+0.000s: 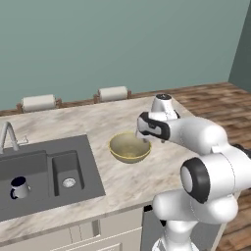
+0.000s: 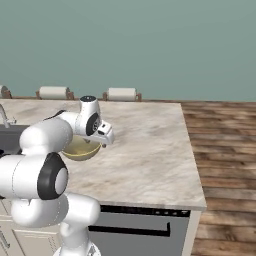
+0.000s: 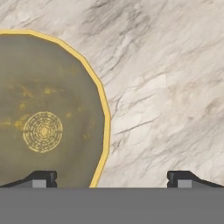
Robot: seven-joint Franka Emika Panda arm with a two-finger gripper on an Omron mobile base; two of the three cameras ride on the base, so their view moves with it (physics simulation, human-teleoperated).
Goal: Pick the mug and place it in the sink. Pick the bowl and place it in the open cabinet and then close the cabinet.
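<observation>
A marble-patterned worktop [image 1: 117, 181] forms an island before a teal wall, with wood plank floor [image 2: 225, 150] to one side. One olive bowl [image 1: 130, 147] sits upright on the marble, mouth up, just right of the sink [image 1: 90, 171]. One dark mug [image 1: 18, 188] stands upright in the sink's large basin, its handle toward the front. Three chair backs [image 1: 113, 93] show beyond the far edge. The end effector [image 3: 111, 179] hovers over the bowl's rim, fingers spread wide, holding nothing.

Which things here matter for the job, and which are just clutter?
Job:
bowl on the counter, below the open end effector
mug, already in the sink

Just there:
three chairs behind the counter
faucet
</observation>
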